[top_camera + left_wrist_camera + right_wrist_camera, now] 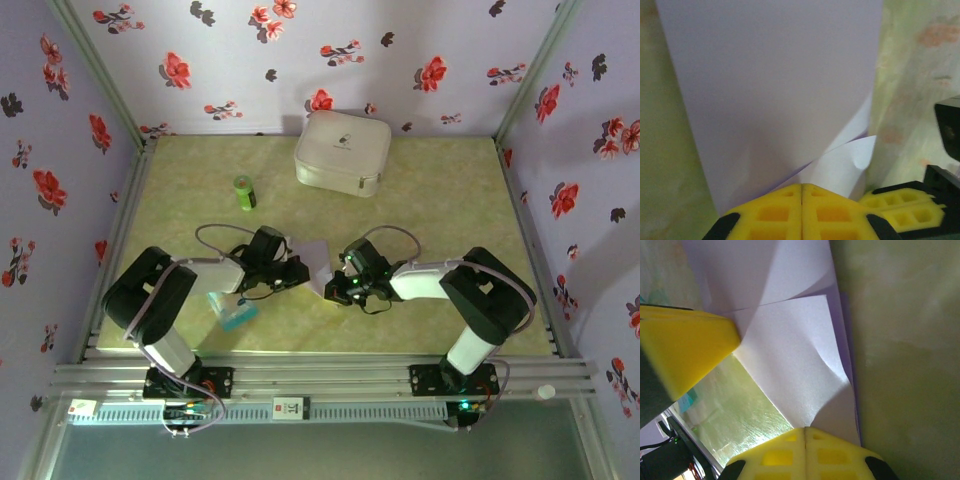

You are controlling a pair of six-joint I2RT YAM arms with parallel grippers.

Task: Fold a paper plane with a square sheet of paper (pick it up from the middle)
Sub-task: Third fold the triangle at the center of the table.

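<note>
square sheet of paper [775, 90] sits between left hand [801, 192] and right hand [805, 435], both gripping it.

- White zipped case [342, 152] with rounded corners, upper centre of the overhead frame, at the table's far edge
- Small green bottle [245, 192] left of the case, apart from it
- Blue-and-white packet [235, 314] at lower left, flat on the table
- Mottled yellow-green table top [450, 210]
- Pale walls [300, 60] printed with red and black flowers, on three sides
- Metal rail [330, 378] along the bottom edge
</note>
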